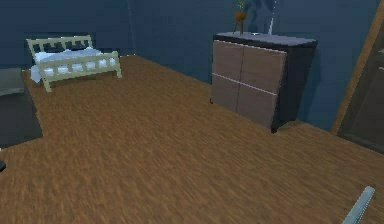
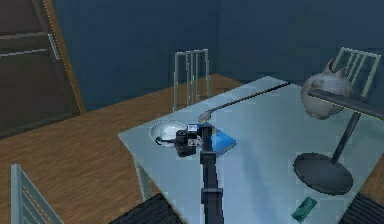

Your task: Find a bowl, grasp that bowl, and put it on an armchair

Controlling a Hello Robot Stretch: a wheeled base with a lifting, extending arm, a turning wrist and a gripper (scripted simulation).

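Observation:
On the pale blue table (image 2: 260, 135) in the arm side view lies a shallow clear bowl (image 2: 164, 129), near the table's left corner. My arm rises from the bottom edge to that spot, and the gripper (image 2: 172, 141) ends at the bowl's near rim. The bowl rests on the tabletop at the fingers, so I cannot tell whether the gripper holds anything. A flat blue thing (image 2: 224, 142) lies just right of the gripper.
A desk lamp (image 2: 325, 170) stands at the table's right, a small green thing (image 2: 305, 207) by the front edge. White chairs (image 2: 190, 72) (image 2: 355, 62) (image 2: 25, 195) ring the table; a door (image 2: 30, 60) is left. The forward view holds a bed (image 1: 75, 62), a dresser (image 1: 260, 75) with vases (image 1: 240, 18), and wood floor.

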